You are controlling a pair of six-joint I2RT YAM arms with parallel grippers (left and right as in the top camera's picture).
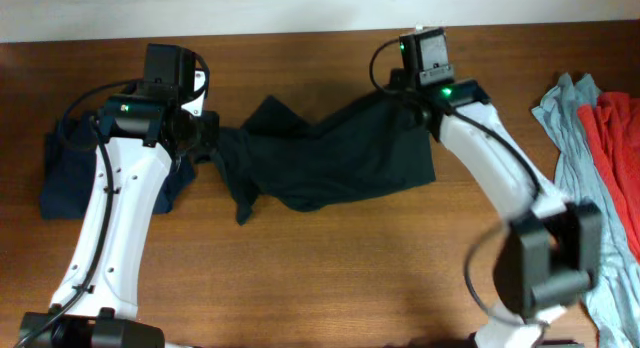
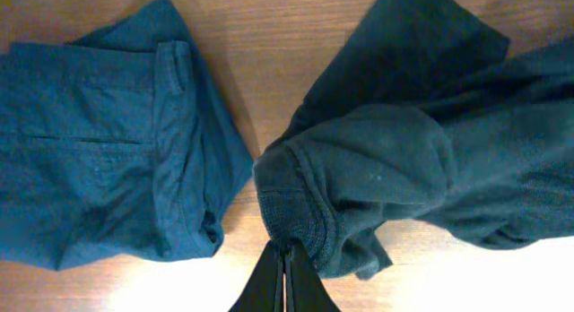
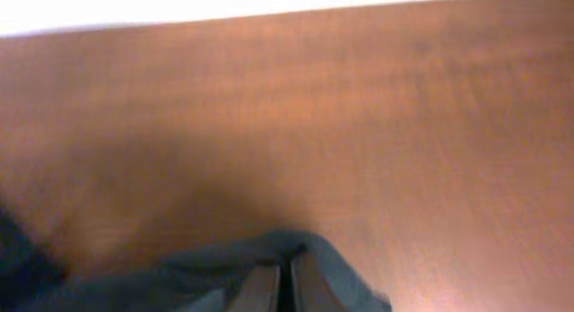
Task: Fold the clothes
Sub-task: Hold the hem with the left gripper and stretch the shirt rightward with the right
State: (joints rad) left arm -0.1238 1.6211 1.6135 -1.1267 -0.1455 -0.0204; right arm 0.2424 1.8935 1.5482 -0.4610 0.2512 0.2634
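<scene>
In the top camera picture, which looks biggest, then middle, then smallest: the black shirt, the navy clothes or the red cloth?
1. black shirt.
2. navy clothes and red cloth: too alike to rank. One is partly under the left arm, the other is cut off by the picture's edge.

I see the black T-shirt (image 1: 330,153) held up crumpled over the middle of the table, stretched long from 9 o'clock to 3 o'clock on my overhead view, not flat, with deep folds running along it. One corner peaks up toward 11 o'clock and a narrow flap trails toward 7 o'clock. On my left wrist view a ribbed hem (image 2: 300,218) at its 9 o'clock end is bunched into a thick roll. A navy garment (image 1: 65,173) with stitched pocket seams lies roughly folded at far 9 o'clock, just beside that end. At far 3 o'clock a grey-blue garment (image 1: 565,123) sits heaped, with a red garment (image 1: 612,138) touching its outer side.
</scene>
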